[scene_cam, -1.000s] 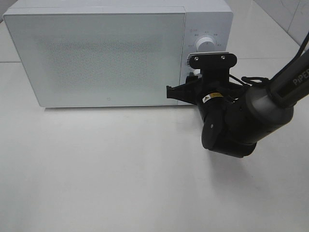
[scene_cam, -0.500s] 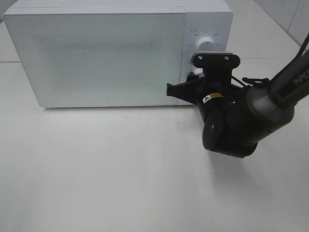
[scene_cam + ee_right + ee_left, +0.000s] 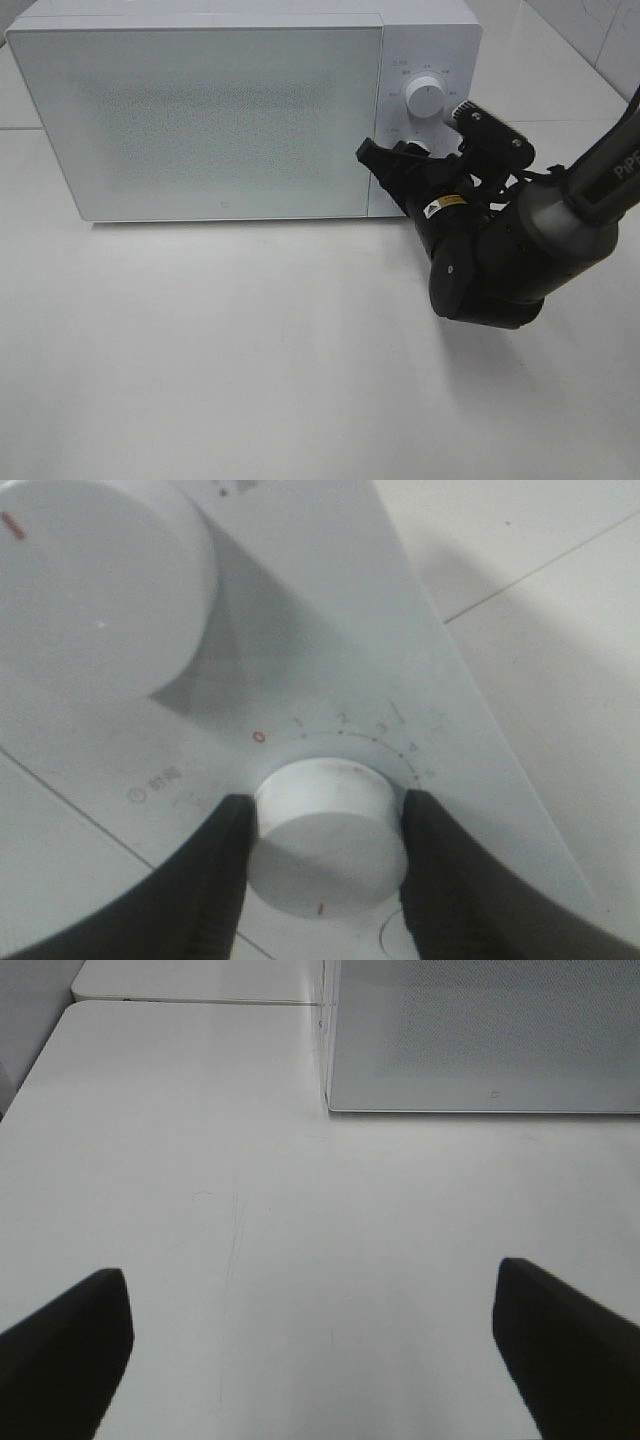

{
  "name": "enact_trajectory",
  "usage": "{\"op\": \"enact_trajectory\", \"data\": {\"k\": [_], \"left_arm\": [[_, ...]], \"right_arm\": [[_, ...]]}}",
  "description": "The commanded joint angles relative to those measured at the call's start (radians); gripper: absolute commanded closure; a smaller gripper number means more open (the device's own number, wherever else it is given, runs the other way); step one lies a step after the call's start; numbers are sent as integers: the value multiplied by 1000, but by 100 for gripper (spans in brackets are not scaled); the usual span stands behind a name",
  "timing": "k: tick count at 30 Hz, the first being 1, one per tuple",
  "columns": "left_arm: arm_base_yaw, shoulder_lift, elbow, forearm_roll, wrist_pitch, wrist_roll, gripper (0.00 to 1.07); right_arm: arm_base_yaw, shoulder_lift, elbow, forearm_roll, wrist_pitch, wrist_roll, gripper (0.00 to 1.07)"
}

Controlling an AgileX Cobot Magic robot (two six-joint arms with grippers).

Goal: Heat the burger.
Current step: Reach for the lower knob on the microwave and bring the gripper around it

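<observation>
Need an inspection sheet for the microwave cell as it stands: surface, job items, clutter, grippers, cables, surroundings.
Surface: white table, carries the microwave; faint scuff lines in the left wrist view.
Job's things: burger not seen; microwave door shut and frosted, inside not visible.
Clutter: nothing seen.
Grippers: right gripper closed on the lower knob, below the upper knob; left gripper open, holding nothing, over the table.
Cables: thin black cable looped at the right arm's wrist, away from the knobs.
Surroundings: pale tiles beyond the table's far right.

Black right claw (image 3: 322, 815), seemingly yellow-labelled
</observation>
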Motion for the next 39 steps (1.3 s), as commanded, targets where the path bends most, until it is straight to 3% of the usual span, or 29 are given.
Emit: {"op": "enact_trajectory", "data": {"k": [1,15,23,31,39], "left_arm": [[1,-24,4,-4,-5,2,17],[1,-24,4,-4,-5,2,17],[1,-24,4,-4,-5,2,17],[1,-24,4,-4,-5,2,17],[1,-24,4,-4,-5,2,17]], "right_arm": [[0,-6,-38,-180,-20,215,107],[0,-6,-38,-197,-26,867,107],[0,-6,-38,-190,-26,1125,107],[0,-6,-38,-179,-20,1240,107],[0,-6,-38,-172,-26,1207,107]]}}
